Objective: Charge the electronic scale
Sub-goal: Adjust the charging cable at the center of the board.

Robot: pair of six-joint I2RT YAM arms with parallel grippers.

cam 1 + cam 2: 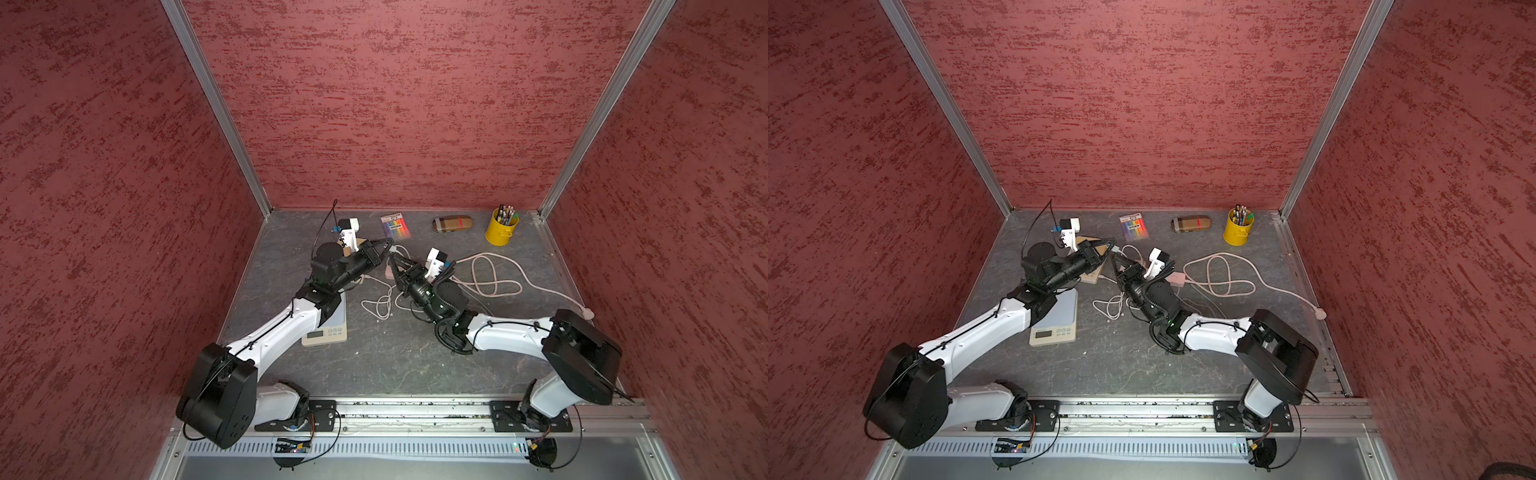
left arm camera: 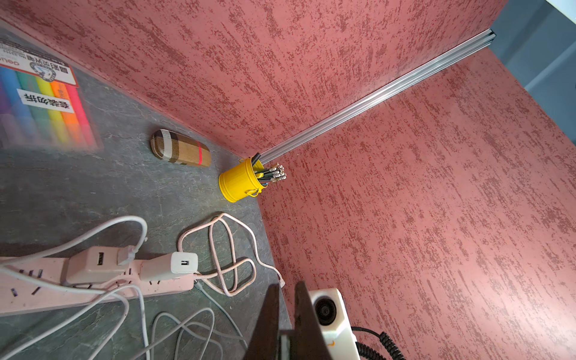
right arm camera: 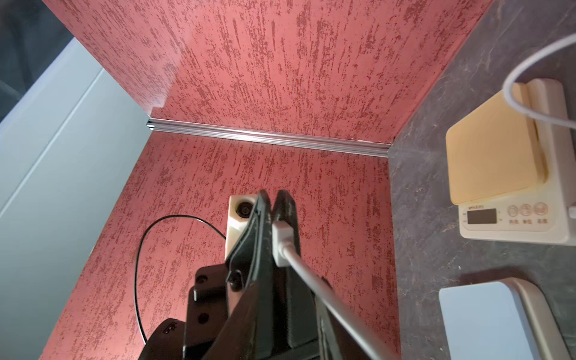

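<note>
White plug (image 3: 282, 237) sits pinched in right gripper (image 3: 275, 199); left gripper (image 1: 389, 242) is clenched; scale (image 1: 325, 332) lies at their 7 o'clock.

Your site was lab robot cell: red panel walls (image 1: 395, 104), aluminium corner posts (image 1: 216, 104), two arms (image 1: 282, 328) mounted on front rail (image 1: 415, 409), grey tabletop (image 1: 395, 365).

2 white arms (image 1: 286, 328), black joints (image 1: 216, 395), black jaws, coiled cables (image 2: 385, 339).
</note>
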